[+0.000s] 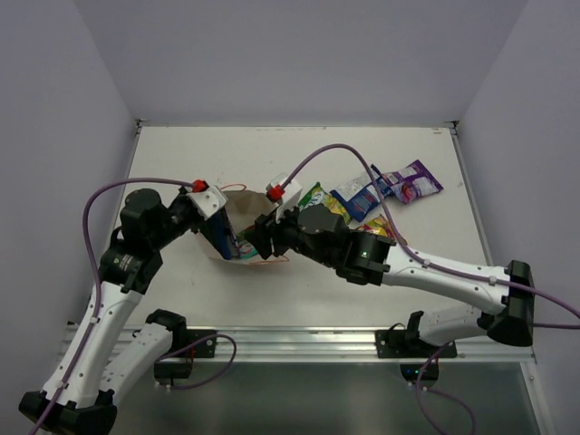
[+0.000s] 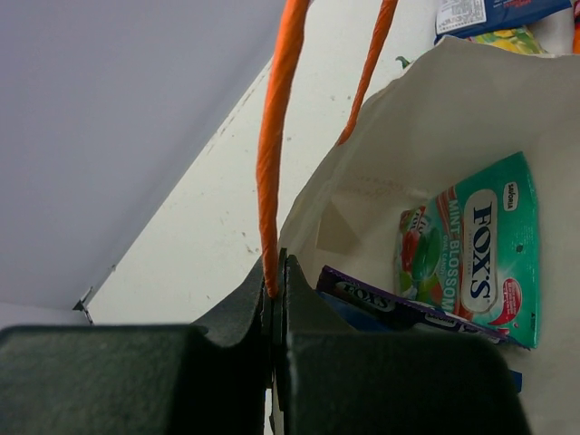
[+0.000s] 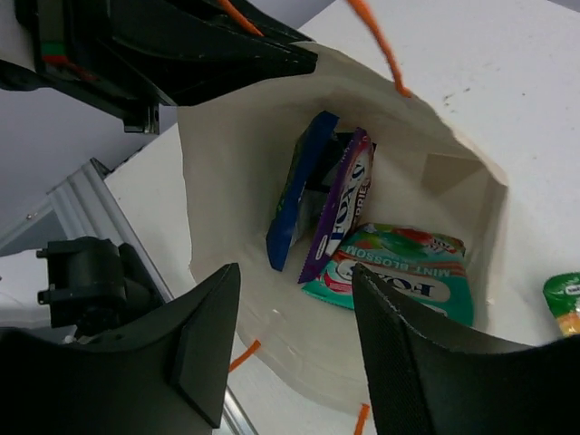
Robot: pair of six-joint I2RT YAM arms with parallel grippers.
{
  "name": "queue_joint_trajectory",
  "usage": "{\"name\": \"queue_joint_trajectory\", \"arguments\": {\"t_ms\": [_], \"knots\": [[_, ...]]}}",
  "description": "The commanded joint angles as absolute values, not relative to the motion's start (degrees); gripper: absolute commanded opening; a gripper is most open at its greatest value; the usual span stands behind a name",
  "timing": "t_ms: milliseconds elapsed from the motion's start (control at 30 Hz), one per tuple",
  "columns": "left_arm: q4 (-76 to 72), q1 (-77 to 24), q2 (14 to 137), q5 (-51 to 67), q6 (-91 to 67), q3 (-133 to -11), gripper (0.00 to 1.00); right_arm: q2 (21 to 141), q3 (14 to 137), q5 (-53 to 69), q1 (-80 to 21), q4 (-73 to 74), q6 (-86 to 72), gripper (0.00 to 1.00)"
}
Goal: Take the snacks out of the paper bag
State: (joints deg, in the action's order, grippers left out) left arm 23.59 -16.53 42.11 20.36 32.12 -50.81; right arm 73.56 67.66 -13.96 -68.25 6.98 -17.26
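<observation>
The bag (image 1: 243, 220) is being held upright and open near the middle of the table (image 1: 181, 163), between the two arms. The rim of the bag is being pinched by the left gripper (image 2: 275, 292), whose jaws are being pressed fully together on the paper. The right gripper (image 3: 294, 317) is being held just above the bag's mouth, its jaws being held about halfway apart with nothing between them. Three packets are being shown inside the bag. A teal packet (image 3: 399, 276), lettered "FOX'S MINT BLOSSOM", is lying flat on the bag's bottom. A purple packet (image 3: 343, 213), also marked "FOX'S", is standing on edge beside it, and a blue packet (image 3: 294, 195) is leaning against the purple one on the side nearer the left gripper; its print cannot be read. Outside the bag, on its right side, a green-yellow packet (image 1: 319, 199) is lying closest to it, a blue-white packet (image 1: 358, 201) is lying beyond that, and a second purple packet (image 1: 412, 181) is lying farthest off. Their lettering is too small to be made out.
</observation>
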Motion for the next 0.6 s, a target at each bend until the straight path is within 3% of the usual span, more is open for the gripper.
{"name": "queue_joint_trajectory", "arguments": {"t_ms": [0,200,567], "knots": [[22.9,-16.7,41.8,21.0,30.9,-50.3,0.00,76.4,66.2,-13.8,-69.0,-4.7,-17.4,0.54],[23.2,-16.7,42.5,23.2,29.2,-51.3,0.00,83.2,63.6,-13.4,-68.9,-14.1,-15.1,0.50],[24.0,-16.9,42.4,24.7,28.1,-52.0,0.00,93.9,65.2,-13.8,-65.7,-16.3,-20.0,0.48]]}}
